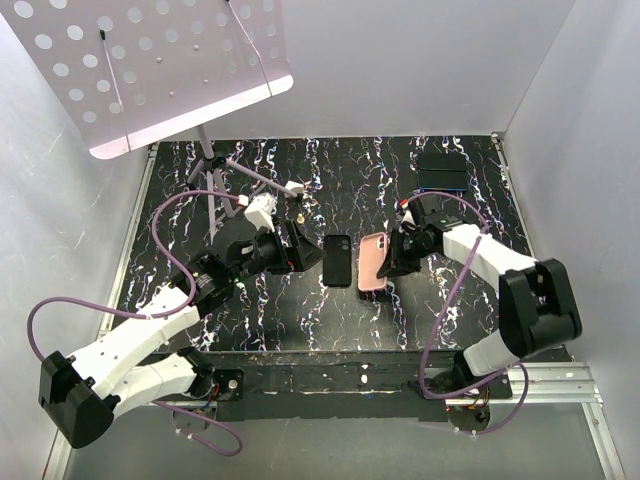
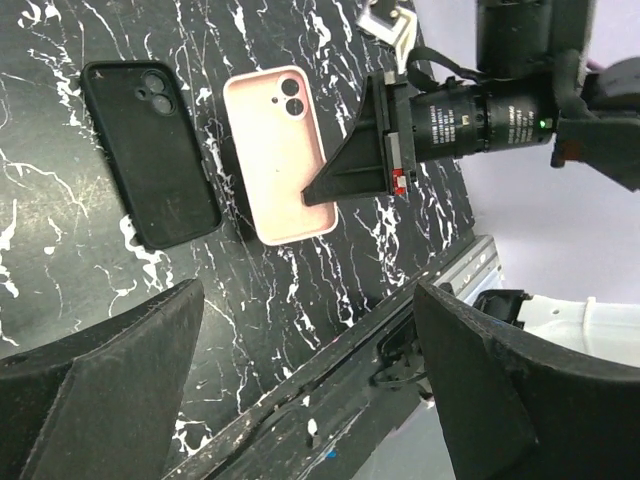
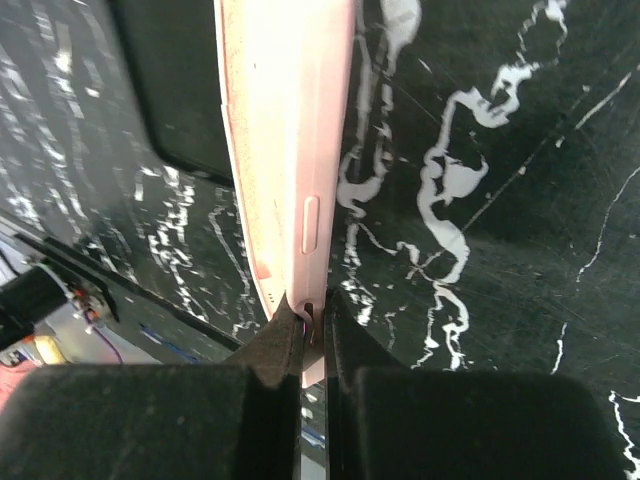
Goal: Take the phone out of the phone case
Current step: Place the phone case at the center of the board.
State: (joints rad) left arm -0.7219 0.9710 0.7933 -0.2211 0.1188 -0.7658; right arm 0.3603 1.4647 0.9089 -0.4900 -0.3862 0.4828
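Right end effector [image 3: 312, 308] pinching pink phone [image 3: 285, 120].

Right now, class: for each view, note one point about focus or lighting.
Top external: evenly lit and sharp. Left wrist: pink case crisp, left fingers blurred in the foreground. Right wrist: that case's edge soft up close, right fingers dark silhouettes.

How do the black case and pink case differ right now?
The right gripper pinches an edge of the pink case; the black case lies untouched. The black case sits on the side of the open left gripper, the pink case on the right gripper's side. Black versus pale pink. Both lie back-up on the table, twin camera holes showing, similar size.
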